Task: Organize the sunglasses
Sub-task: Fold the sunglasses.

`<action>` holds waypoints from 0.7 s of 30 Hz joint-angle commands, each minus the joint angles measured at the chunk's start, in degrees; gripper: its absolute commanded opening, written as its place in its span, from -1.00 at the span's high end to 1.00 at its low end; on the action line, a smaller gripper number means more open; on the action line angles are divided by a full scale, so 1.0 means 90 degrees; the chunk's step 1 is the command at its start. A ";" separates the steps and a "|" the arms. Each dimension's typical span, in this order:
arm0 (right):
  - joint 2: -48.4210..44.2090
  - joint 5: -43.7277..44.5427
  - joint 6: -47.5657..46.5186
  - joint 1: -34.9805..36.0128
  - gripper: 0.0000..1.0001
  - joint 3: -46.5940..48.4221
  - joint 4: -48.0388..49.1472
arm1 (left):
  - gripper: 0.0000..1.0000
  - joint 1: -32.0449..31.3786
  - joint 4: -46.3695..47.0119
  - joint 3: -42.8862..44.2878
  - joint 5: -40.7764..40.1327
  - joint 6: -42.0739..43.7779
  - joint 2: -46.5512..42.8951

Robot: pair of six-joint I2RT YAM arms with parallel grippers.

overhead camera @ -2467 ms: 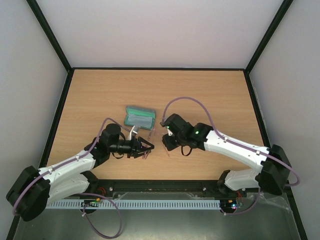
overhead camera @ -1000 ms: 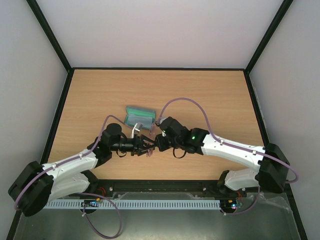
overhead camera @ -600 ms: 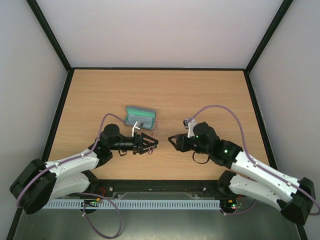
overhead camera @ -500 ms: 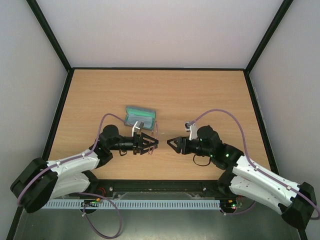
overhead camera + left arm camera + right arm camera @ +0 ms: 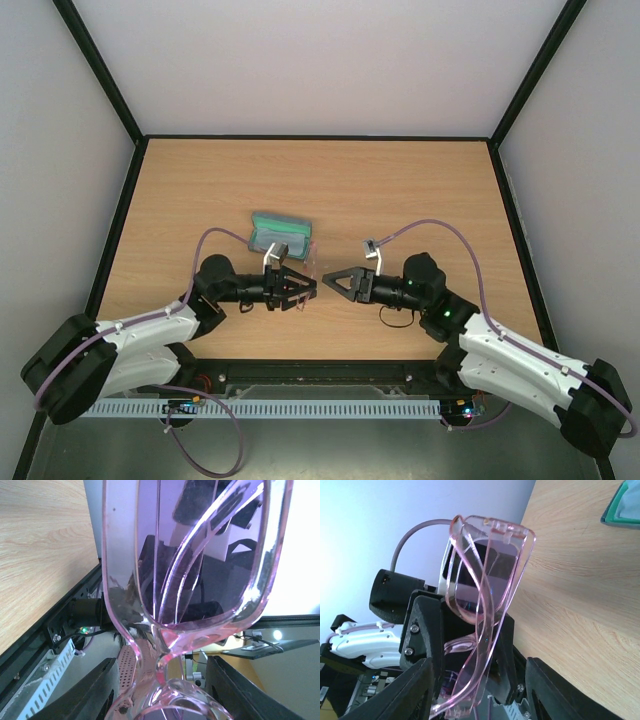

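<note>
Right fingers (image 5: pixel 412 687) retreated, left fingers (image 5: pixel 87 695) hold half-hidden sunglasses (image 5: pixel 487 565)

A light wooden desk (image 5: pixel 400 190) is evenly lit. Plain pale walls (image 5: pixel 320 60) rise behind the black frame (image 5: pixel 318 137) at its far edge.

Teal case (image 5: pixel 281 234) on wooden table (image 5: pixel 400 190)

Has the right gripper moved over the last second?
Yes. The right gripper has backed off rightward, farther from the case, leaving the sunglasses in the left gripper.
</note>
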 commanded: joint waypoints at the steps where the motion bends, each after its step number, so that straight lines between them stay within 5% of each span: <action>1: 0.0291 -0.0317 0.0376 -0.0091 -0.04 0.0194 0.0529 | 0.48 -0.0090 0.0658 -0.0043 -0.0023 -0.0074 -0.0014; 21: 0.1239 -0.0874 0.0759 -0.0101 0.19 0.0428 0.1332 | 0.48 -0.0174 0.1120 -0.0052 -0.0038 -0.0159 0.0334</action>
